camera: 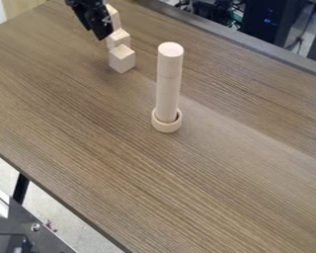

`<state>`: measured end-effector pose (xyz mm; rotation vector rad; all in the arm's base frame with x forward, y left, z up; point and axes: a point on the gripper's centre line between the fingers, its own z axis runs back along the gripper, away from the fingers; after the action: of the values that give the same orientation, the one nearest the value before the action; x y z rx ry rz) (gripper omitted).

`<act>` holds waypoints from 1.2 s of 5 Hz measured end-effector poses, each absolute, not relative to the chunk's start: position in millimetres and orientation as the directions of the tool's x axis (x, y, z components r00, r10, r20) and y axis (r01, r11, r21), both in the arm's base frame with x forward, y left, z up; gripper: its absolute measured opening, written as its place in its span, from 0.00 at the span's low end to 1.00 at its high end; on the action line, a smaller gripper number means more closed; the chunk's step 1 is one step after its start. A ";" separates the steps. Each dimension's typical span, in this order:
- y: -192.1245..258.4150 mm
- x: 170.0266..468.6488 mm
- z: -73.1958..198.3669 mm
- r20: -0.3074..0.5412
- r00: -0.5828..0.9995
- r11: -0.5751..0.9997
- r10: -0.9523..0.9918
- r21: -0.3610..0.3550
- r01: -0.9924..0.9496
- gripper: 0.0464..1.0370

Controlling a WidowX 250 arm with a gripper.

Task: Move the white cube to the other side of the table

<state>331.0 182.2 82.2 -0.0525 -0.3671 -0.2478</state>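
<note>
Pincer [102,33], black, hangs at the upper left of the camera view, its tip angled down toward a row of pale wooden cubes. I cannot tell whether it is released, clenched or grasping something. Three pale pieces lie close by it in an uneven line. The far block [114,18] is beside the pincer's body and partly hidden by it; the middle cube [120,38] is just beside the tip; the near cube [123,59] is a little past the tip, on the camera's side, with its top and two sides in view. All three are so alike in colour that I cannot tell which one is the white cube; whether they touch one another is also unclear. Farther from the pincer, toward the middle of the table [134,183], a tall round rod [168,84] stands upright in a low wooden ring [166,127]. Beyond the table's far edge, across from the pincer, are dark equipment [259,20] and cables [296,40]. Well apart from the pincer, at the camera's lower left, a dark metal frame [38,237] shows beside the table.
</note>
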 end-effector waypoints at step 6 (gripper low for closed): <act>166.4 360.5 58.4 0.346 0.896 0.956 -0.277 0.003 0.294 0.91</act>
<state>360.5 166.4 58.4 -0.0493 -0.3510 -0.2960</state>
